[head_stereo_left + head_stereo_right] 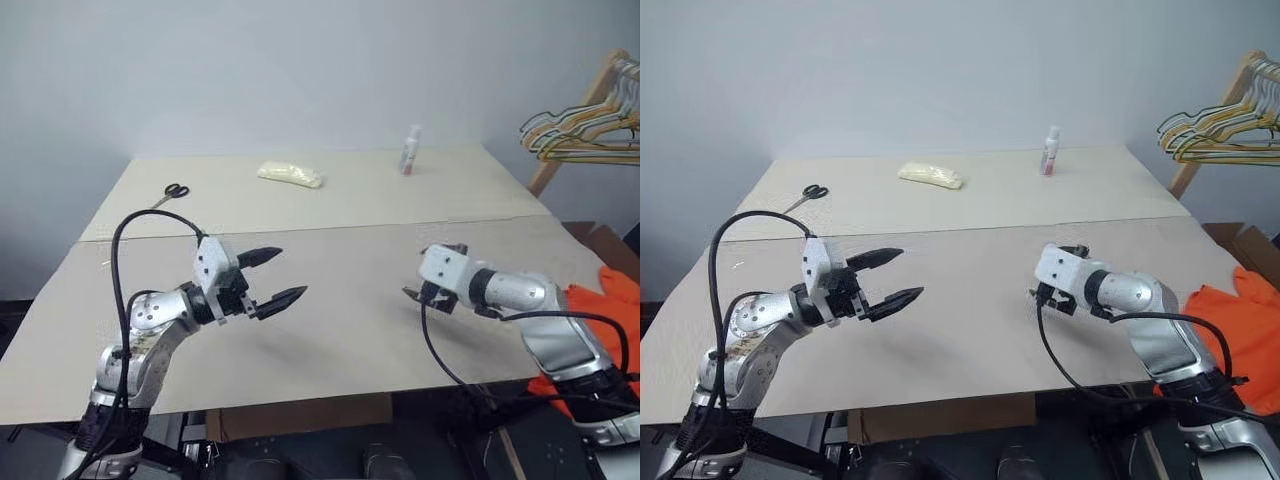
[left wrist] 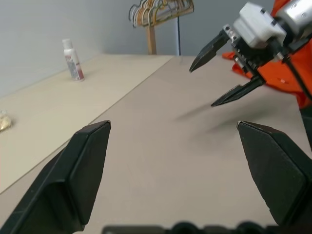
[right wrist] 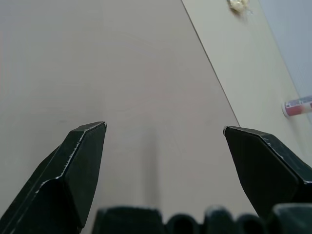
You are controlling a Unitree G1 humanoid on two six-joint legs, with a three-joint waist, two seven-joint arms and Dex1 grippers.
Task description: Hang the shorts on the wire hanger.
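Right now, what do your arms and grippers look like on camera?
Both arms are silver-grey metal with dark joints and a white block at each wrist. The left gripper and right gripper each have two black, pointed fingers. Loose black cables loop along both arms.

**Count of things in view**

One table (image 1: 330,300), made of two tan boards set edge to edge. On it: one pair of scissors (image 1: 172,192), one pale yellow bag (image 1: 291,174), one small white spray bottle (image 1: 410,150). Two pincers, the left (image 1: 277,276) and the right (image 2: 222,73), each with two black fingers. One pair of orange shorts (image 1: 1240,320) off the table's right edge. One bunch of hangers (image 1: 585,135) on one wooden rack (image 1: 575,125); their number cannot be told.
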